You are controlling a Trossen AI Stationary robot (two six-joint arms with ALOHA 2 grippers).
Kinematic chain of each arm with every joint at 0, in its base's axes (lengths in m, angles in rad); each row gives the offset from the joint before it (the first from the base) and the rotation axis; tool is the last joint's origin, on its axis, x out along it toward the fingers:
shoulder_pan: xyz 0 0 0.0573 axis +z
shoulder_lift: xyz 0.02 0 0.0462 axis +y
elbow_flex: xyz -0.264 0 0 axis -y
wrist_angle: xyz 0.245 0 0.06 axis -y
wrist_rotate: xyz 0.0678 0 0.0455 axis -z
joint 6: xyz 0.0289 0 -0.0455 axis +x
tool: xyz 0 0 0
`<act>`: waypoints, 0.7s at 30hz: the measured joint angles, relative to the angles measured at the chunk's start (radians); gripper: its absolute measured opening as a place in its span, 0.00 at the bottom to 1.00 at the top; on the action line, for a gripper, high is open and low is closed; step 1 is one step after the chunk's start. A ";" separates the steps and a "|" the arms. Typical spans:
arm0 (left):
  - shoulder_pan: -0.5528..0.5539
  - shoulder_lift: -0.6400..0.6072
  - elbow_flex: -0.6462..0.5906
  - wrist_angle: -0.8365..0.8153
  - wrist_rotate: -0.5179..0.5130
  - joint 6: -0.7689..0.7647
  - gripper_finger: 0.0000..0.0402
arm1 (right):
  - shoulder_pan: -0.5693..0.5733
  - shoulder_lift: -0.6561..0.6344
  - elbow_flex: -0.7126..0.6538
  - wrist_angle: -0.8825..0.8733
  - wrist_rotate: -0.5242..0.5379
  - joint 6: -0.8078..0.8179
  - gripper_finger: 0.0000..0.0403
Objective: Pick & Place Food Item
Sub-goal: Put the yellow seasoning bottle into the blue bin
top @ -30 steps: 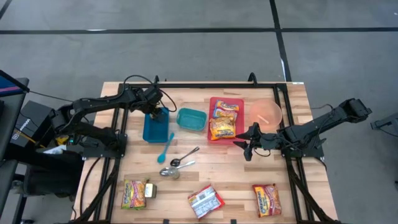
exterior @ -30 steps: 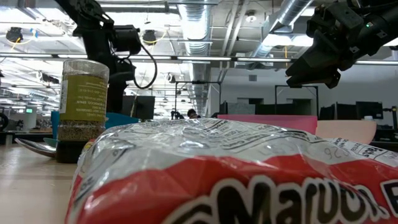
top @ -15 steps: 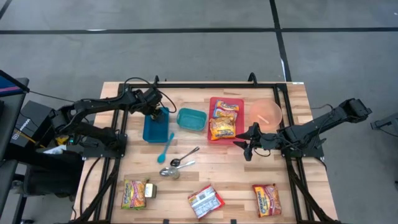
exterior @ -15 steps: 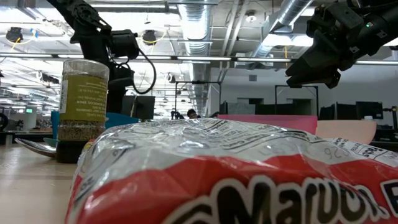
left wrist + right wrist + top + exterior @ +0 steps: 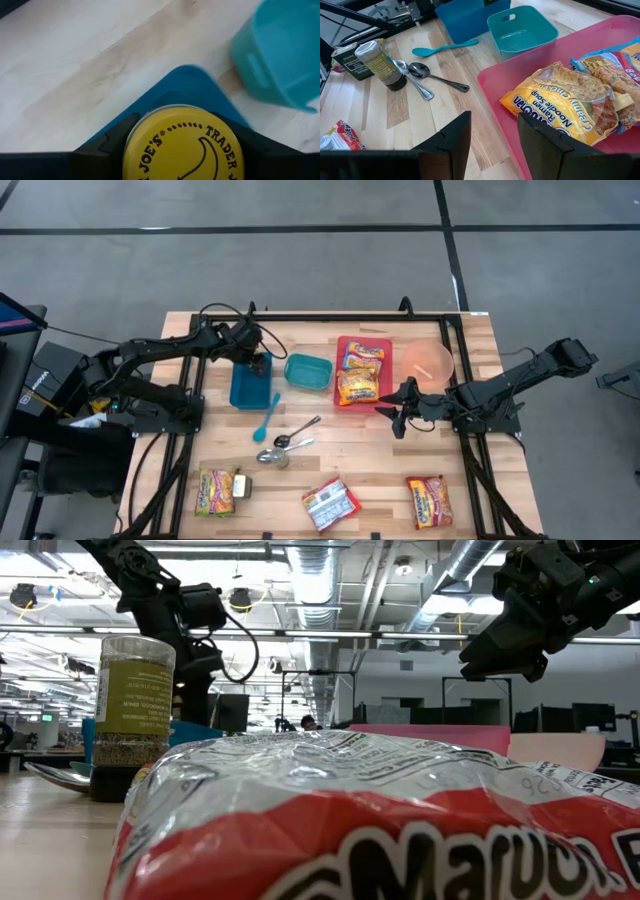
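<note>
Left wrist view: the left gripper (image 5: 182,150) is clamped on the yellow-lidded jar (image 5: 184,144), now carried forward over the blue bin's (image 5: 252,385) back rim, so placement looks close. Right gripper (image 5: 492,132) waits, spread, beside the red tray (image 5: 495,82).

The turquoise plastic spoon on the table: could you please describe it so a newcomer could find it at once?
Start at the dark blue rectangular bin on the wooden table's left half. The turquoise plastic spoon lies just beside its near corner. The two neighbouring spoons are shiny metal.
</note>
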 joint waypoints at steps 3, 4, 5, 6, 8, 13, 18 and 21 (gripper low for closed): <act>0.000 0.000 0.000 0.011 0.001 -0.001 0.54 | 0.000 0.000 0.000 0.000 0.000 0.000 0.39; 0.000 0.000 0.000 0.013 0.001 -0.001 0.55 | 0.000 0.000 0.000 0.000 0.000 0.000 0.39; 0.000 0.000 0.000 0.015 0.000 -0.001 0.56 | 0.000 0.000 0.000 0.000 0.000 0.000 0.39; 0.000 0.000 0.000 0.016 0.000 -0.001 0.57 | 0.000 0.000 0.000 0.000 0.000 0.000 0.39; 0.000 0.000 0.000 0.016 0.001 -0.001 0.56 | 0.000 0.000 0.000 0.000 0.000 0.000 0.39; 0.000 0.000 0.000 0.025 0.000 -0.001 0.52 | 0.000 0.000 0.000 0.000 0.000 0.000 0.39; -0.001 0.000 0.001 0.035 0.000 -0.001 0.59 | 0.000 0.000 0.000 0.000 0.000 0.000 0.39; -0.001 0.000 0.001 0.036 0.001 -0.001 0.61 | 0.000 0.000 0.000 0.000 0.000 0.000 0.39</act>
